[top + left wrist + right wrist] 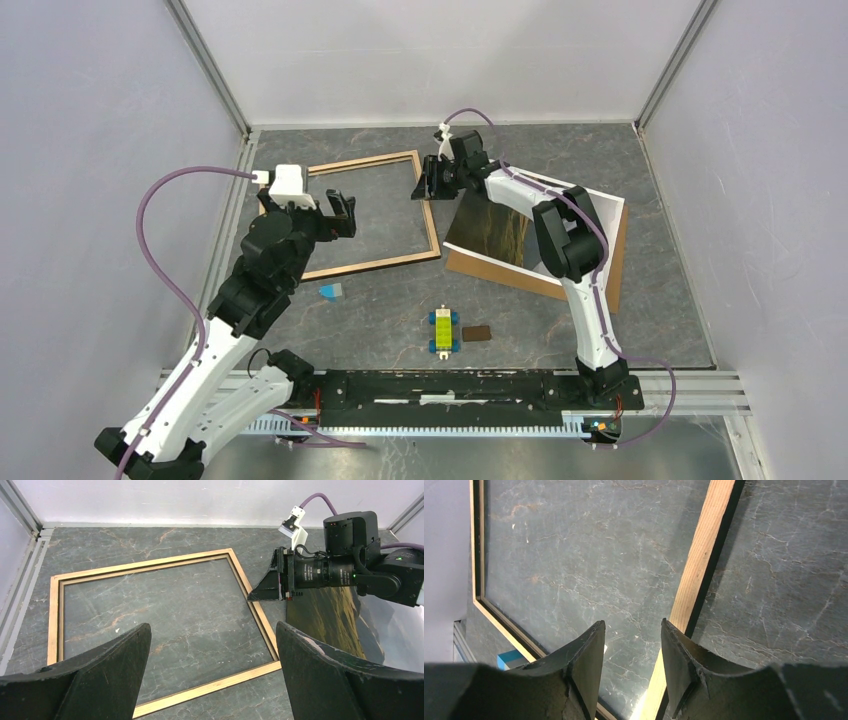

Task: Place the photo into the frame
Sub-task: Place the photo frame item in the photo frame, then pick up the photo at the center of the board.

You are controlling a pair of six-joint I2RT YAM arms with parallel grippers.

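The frame (370,264) lies flat on the marbled table, tan side up, with nothing inside it. In the left wrist view the frame (150,564) shows bare table within its rails. The photo (490,230), dark with a white border, rests tilted to the frame's right on a brown board. My right gripper (425,182) hangs over the frame's right rail. It is open and holds nothing; the rail (701,555) runs beneath its right finger (633,623). My left gripper (338,215) hovers over the frame's left part, wide open and holding nothing (212,626). The photo (330,620) shows behind the right gripper (260,591).
A brown backing board (500,272) lies under the photo. Near the front sit a yellow-green and blue block (443,330), a small brown piece (477,333) and a small blue piece (329,291). White walls and metal rails close in the table.
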